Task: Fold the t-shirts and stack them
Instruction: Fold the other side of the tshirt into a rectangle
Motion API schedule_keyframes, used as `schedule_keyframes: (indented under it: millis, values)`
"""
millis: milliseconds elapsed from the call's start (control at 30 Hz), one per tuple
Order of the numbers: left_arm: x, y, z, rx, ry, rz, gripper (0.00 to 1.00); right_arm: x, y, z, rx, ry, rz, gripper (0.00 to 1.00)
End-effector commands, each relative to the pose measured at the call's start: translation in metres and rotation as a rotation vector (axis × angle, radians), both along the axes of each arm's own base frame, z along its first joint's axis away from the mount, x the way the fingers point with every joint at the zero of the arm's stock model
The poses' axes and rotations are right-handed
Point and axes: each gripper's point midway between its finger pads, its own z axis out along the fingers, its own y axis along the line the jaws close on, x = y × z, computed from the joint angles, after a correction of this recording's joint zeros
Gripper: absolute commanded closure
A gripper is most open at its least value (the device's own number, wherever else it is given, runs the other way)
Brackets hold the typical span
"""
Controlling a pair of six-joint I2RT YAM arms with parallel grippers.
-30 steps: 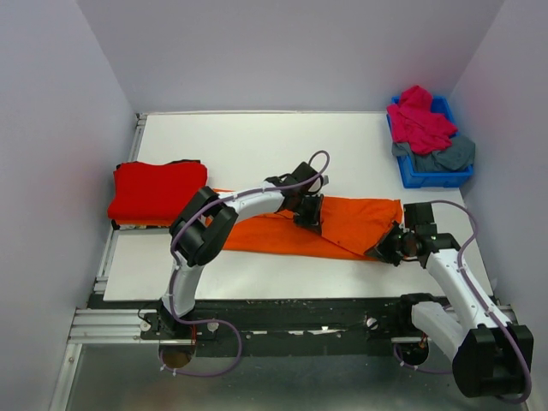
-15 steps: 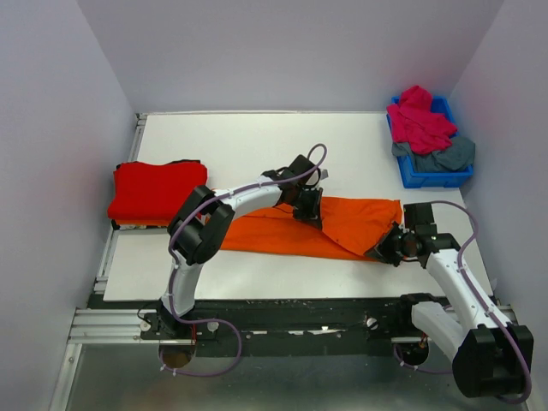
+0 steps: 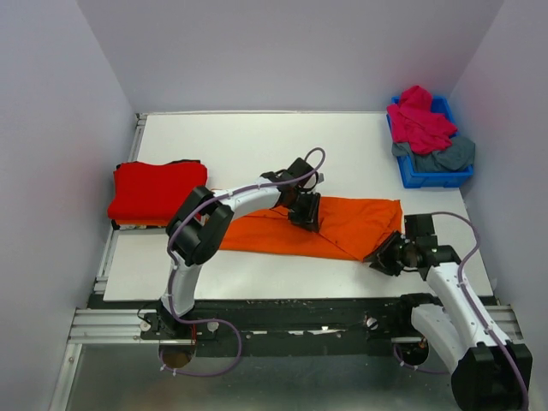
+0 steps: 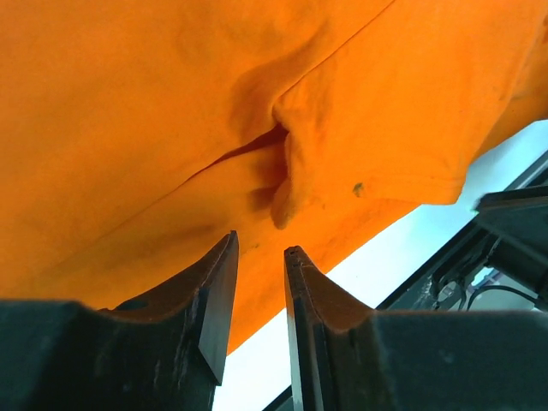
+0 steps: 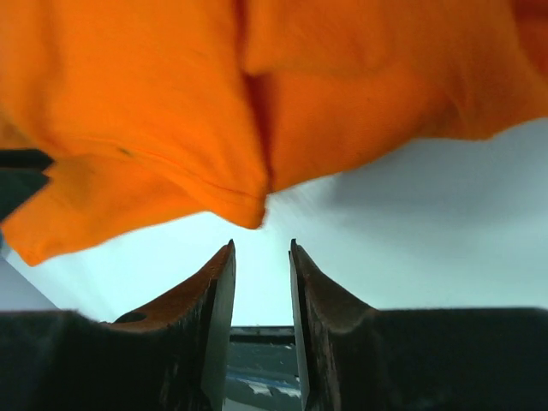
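- We find the right gripper (image 3: 385, 255) nearest, at the right end of the orange t-shirt (image 3: 351, 224). Its jaws are narrowly parted and empty, with the hem just beyond the tips.
- The left gripper (image 3: 306, 214) sits over the shirt's middle, its jaws a narrow gap apart, gripping nothing.
- The shirt stretches across the table (image 3: 257, 141).
- A folded red t-shirt (image 3: 154, 190) lies at the left edge.
- Farthest, the blue bin (image 3: 432, 178) holds the pink t-shirt (image 3: 419, 120) and the grey-blue t-shirt (image 3: 449, 156).

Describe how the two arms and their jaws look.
The left arm and right arm match: white rounded link shells, black joints, and a lilac cable looping alongside each. The jaws are black, a pair of flat blades tapering to narrow tips.
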Motion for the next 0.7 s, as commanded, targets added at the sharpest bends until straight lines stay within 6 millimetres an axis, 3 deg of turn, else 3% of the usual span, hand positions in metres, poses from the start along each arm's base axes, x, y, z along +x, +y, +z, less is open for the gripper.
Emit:
schedule_keyframes:
  millis: [0, 100, 133, 167, 200, 333, 433, 667]
  values:
    - [0.006, 0.017, 0.029, 0.039, -0.104, 0.032, 0.60, 0.024, -0.022, 0.041, -0.133, -0.122, -0.029, 0.60]
    - [0.016, 0.026, 0.041, 0.040, -0.156, 0.078, 0.60, 0.032, -0.031, 0.052, -0.183, -0.155, -0.044, 0.67]
    - [0.019, 0.029, 0.043, 0.040, -0.166, 0.099, 0.60, 0.035, -0.033, 0.054, -0.191, -0.164, -0.052, 0.76]
    - [0.023, 0.033, 0.047, 0.031, -0.178, 0.114, 0.60, 0.038, -0.033, 0.055, -0.191, -0.174, -0.057, 0.94]
    - [0.026, 0.036, 0.048, 0.025, -0.187, 0.134, 0.62, 0.041, -0.033, 0.055, -0.190, -0.178, -0.059, 0.99]
    - [0.043, 0.064, 0.058, 0.017, -0.247, 0.243, 0.74, 0.053, -0.031, 0.047, -0.184, -0.178, -0.064, 0.99]
    - [0.054, 0.095, 0.055, 0.040, -0.298, 0.366, 1.00, 0.062, -0.032, 0.039, -0.191, -0.161, -0.059, 0.99]
    - [0.071, 0.153, 0.040, 0.146, -0.380, 0.570, 1.00, 0.079, -0.032, 0.020, -0.207, -0.093, -0.043, 0.99]
